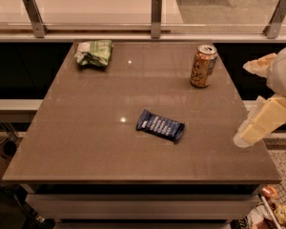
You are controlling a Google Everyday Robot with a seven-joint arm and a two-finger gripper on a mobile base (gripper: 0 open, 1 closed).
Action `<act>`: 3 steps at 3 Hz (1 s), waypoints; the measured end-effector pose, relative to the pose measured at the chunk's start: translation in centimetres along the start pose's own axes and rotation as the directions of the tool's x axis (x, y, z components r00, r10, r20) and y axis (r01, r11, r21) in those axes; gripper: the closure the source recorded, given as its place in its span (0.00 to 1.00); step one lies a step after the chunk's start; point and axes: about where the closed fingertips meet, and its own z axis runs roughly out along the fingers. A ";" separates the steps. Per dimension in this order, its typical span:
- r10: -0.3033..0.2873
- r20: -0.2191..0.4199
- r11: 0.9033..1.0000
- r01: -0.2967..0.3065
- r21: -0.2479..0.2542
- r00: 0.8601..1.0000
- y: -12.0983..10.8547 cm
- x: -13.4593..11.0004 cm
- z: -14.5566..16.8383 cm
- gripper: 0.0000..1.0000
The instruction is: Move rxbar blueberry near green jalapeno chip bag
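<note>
Hand off right table edge; can upright.

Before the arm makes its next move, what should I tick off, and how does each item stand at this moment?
1. rxbar blueberry lies flat mid-table, nothing on it: ok.
2. green jalapeno chip bag in plain sight at the far left corner: ok.
3. Orange drink can off the line from bar to bag: ok; it stands upright at the far right.
4. Gripper above the bar: not ok; it hangs beside the table's right edge.
5. Bar held: not ok; it is apart from the gripper.
6. Bar near the bag: not ok; not yet moved.
</note>
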 end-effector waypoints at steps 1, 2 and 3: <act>0.073 0.163 0.997 -0.074 -0.001 0.984 0.6 0.1 2.9 0.00; 0.145 0.294 0.989 -0.140 -0.037 0.945 1.1 -0.1 6.5 0.00; 0.198 0.355 0.980 -0.182 -0.078 0.914 1.5 -0.5 9.8 0.00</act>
